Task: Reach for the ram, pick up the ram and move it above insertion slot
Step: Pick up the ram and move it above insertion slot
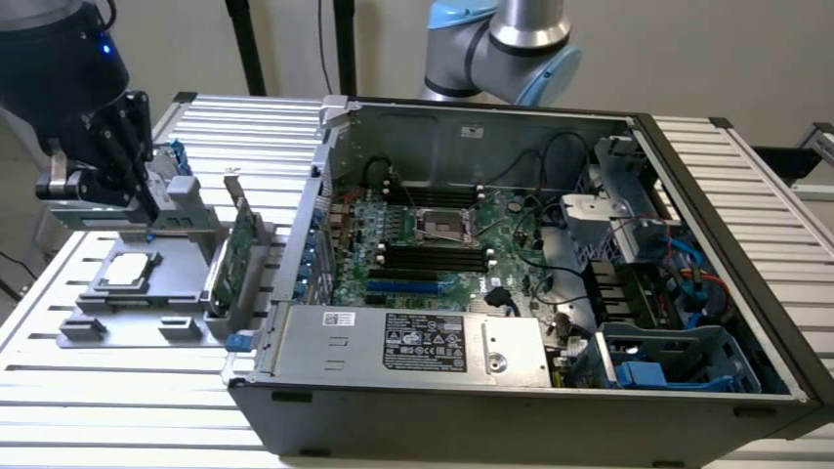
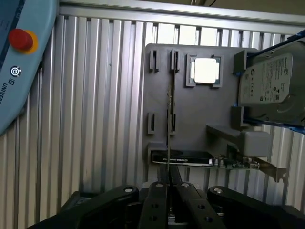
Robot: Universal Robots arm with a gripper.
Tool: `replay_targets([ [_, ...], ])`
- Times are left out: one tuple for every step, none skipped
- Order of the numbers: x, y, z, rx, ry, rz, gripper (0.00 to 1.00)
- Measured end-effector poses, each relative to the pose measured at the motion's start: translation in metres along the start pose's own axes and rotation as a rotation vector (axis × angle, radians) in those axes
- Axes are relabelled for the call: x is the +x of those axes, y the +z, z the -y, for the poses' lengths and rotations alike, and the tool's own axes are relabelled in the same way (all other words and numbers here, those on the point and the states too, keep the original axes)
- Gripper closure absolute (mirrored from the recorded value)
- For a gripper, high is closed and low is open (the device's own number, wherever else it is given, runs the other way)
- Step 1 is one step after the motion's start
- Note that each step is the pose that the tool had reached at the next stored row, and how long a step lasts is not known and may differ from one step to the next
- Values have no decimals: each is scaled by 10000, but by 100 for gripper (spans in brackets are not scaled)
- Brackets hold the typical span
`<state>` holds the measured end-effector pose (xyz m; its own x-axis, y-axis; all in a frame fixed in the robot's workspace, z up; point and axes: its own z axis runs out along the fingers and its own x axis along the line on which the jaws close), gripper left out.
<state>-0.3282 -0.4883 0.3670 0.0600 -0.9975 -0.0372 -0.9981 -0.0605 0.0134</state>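
Note:
The ram point(image 2: 169, 119) shows edge-on as a thin dark-green line, running from between my fingers out along the slotted posts of the grey fixture point(image 2: 190, 114). My gripper point(image 2: 168, 187) has its two fingers pressed close together on the stick's near end. I cannot tell whether the stick is lifted clear of the posts. In the exterior view the black gripper point(image 1: 144, 207) hangs over the fixture point(image 1: 144, 303) at the exterior view's left. The black memory slots point(image 1: 437, 259) lie on the motherboard inside the open case, well to the exterior view's right of the gripper.
On the fixture are a silver processor point(image 1: 131, 269), a wide green expansion card with a metal bracket point(image 1: 234, 256) and a hard drive point(image 2: 269, 81). The case wall point(image 1: 307, 225) rises between fixture and motherboard. A teach pendant with a red button point(image 2: 19, 57) lies on the slatted table.

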Motion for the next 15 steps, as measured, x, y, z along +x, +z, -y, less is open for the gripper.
replay_targets([
  [-8,-10,22,0,0,0,87],
  [-16,-20,44,-1,0,0,87],
  [-24,-30,66,-1,0,1,87],
  [-29,-41,93,-1,0,1,87],
  [-32,-52,124,0,-1,5,87],
  [-36,-63,151,-1,0,7,87],
  [-40,-75,183,0,-1,11,87],
  [-44,-88,211,0,0,14,87],
  [-47,-101,240,0,0,18,87],
  [-50,-113,268,1,-1,22,87],
  [-53,-126,297,1,0,26,87],
  [-56,-139,326,1,0,30,87],
  [-59,-152,355,1,-1,35,87],
  [-62,-165,384,1,-1,39,87],
  [-65,-180,415,2,-1,43,87],
])
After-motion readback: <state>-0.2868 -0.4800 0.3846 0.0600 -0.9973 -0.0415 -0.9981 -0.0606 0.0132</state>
